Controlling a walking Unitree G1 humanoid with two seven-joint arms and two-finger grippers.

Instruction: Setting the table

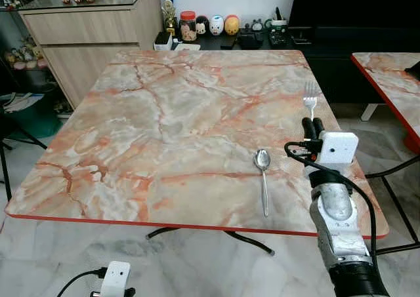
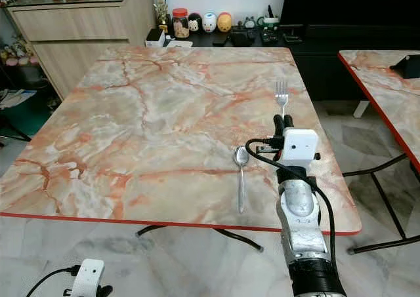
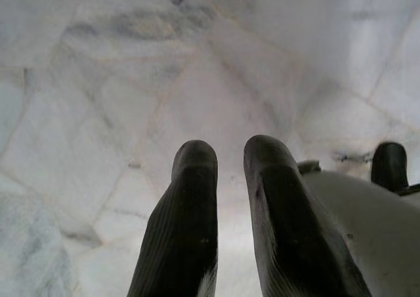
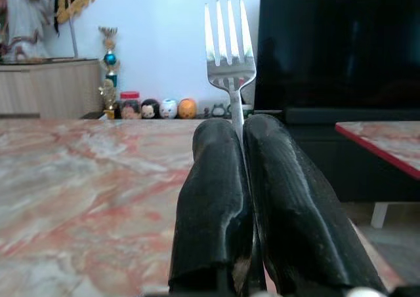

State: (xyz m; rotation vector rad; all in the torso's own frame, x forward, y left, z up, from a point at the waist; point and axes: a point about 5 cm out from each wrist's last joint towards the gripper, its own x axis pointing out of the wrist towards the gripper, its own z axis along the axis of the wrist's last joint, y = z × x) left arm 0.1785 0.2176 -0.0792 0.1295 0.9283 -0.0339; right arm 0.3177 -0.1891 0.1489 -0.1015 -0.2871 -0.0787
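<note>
A silver fork [image 1: 310, 101] sticks forward out of my right gripper [image 1: 312, 123], which is shut on its handle above the right side of the marble table [image 1: 164, 113]. In the right wrist view the fork's tines [image 4: 228, 35] rise between the two black fingers [image 4: 213, 198]. A silver spoon [image 1: 263, 176] lies flat on the table just left of that gripper, bowl pointing away from me. My left gripper [image 3: 230, 156] hangs idle over the floor below the table's near edge, its fingers close together and holding nothing.
A second marble table [image 1: 394, 80] with a red rim stands to the right. A wooden cabinet [image 1: 85, 35] is at the back left, and a low dark shelf with jars and figurines [image 1: 210, 27] sits behind the table. Table legs [image 1: 249, 241] cross underneath.
</note>
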